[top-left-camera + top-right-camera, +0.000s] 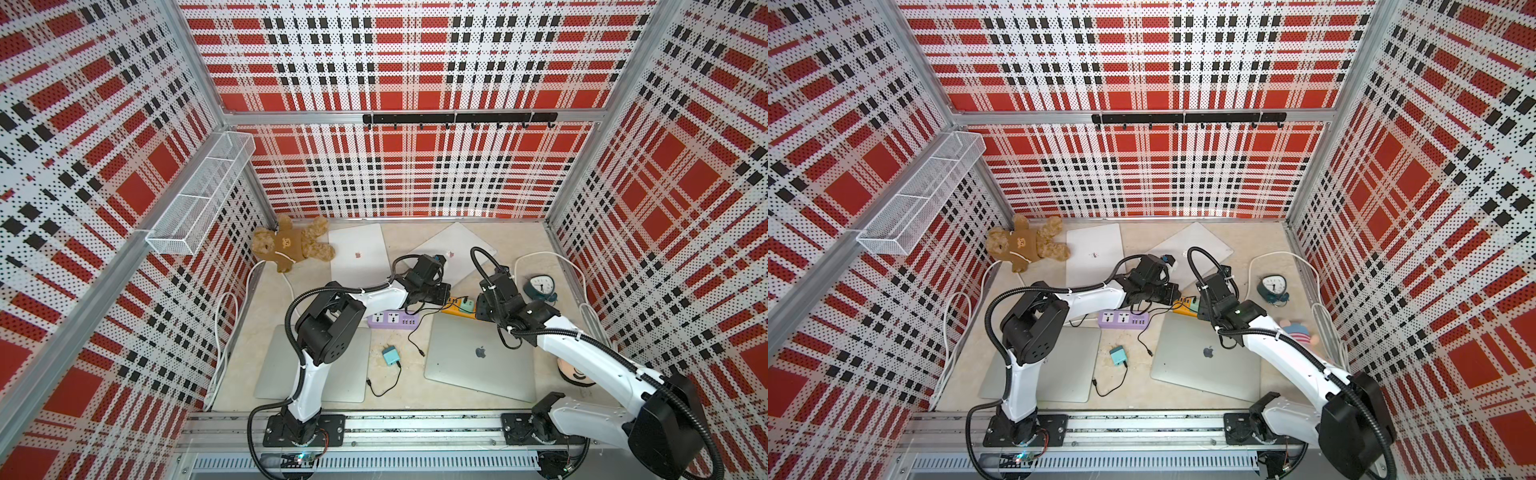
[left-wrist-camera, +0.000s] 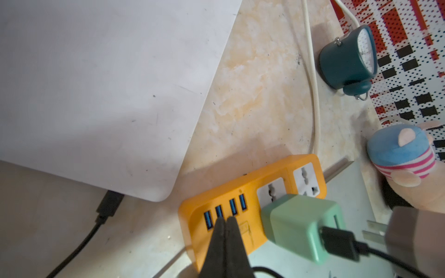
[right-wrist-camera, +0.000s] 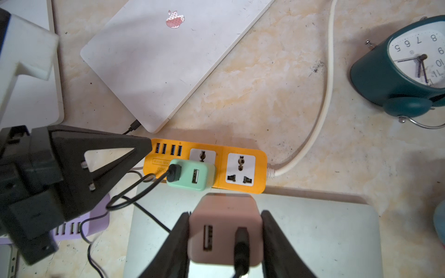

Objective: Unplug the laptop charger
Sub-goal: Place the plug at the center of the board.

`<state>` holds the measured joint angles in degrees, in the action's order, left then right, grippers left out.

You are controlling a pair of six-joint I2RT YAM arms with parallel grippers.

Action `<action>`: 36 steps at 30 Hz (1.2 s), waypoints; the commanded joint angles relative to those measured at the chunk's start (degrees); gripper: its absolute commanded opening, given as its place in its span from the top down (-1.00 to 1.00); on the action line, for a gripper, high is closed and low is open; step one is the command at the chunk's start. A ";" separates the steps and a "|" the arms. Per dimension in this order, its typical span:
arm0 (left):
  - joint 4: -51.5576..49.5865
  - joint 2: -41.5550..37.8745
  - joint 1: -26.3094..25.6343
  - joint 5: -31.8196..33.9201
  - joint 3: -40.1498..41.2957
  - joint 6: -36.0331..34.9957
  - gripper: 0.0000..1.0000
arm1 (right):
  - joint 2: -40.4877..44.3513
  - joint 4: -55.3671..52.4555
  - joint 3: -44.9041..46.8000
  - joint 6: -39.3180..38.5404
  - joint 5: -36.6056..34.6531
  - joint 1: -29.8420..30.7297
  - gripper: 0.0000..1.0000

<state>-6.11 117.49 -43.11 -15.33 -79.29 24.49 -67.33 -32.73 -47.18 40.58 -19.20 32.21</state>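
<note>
1. Pinching the pink charger (image 3: 225,235) from both sides, the right gripper (image 3: 225,215) holds it over a silver laptop (image 3: 313,228), near the orange power strip (image 3: 221,154) but apart from it.
2. Its prongs (image 2: 373,234) are bare, out of any socket.
3. The left gripper (image 2: 225,220), fingers pressed together, sits at the strip's USB end, beside a plugged-in green charger (image 2: 301,226).

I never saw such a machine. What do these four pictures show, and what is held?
Two robot arms work at a table. Two pictures look down from above; two come from cameras on the wrists. On the table lie closed laptops, an orange power strip with a green charger plugged in, a purple strip, a clock and a teddy bear. The right tool grips a pink charger, prongs bare. The left tool is shut, tips at the orange strip's end.
</note>
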 commanded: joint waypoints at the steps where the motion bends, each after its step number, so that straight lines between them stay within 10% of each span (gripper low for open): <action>1: -0.75 -3.21 0.39 0.45 -0.03 0.22 1.00 | 2.06 -0.79 0.99 1.76 -0.07 0.83 0.60; 19: -0.05 -11.90 3.66 2.59 7.01 0.21 1.00 | 3.75 -2.96 2.94 9.62 -0.81 11.93 0.61; 36: -0.04 -23.51 14.31 2.44 18.37 -1.24 1.00 | -16.55 0.57 -14.12 9.95 2.14 29.21 0.60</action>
<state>-6.04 96.71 -30.50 -12.62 -62.30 24.21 -82.37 -33.34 -59.11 50.41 -17.93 60.25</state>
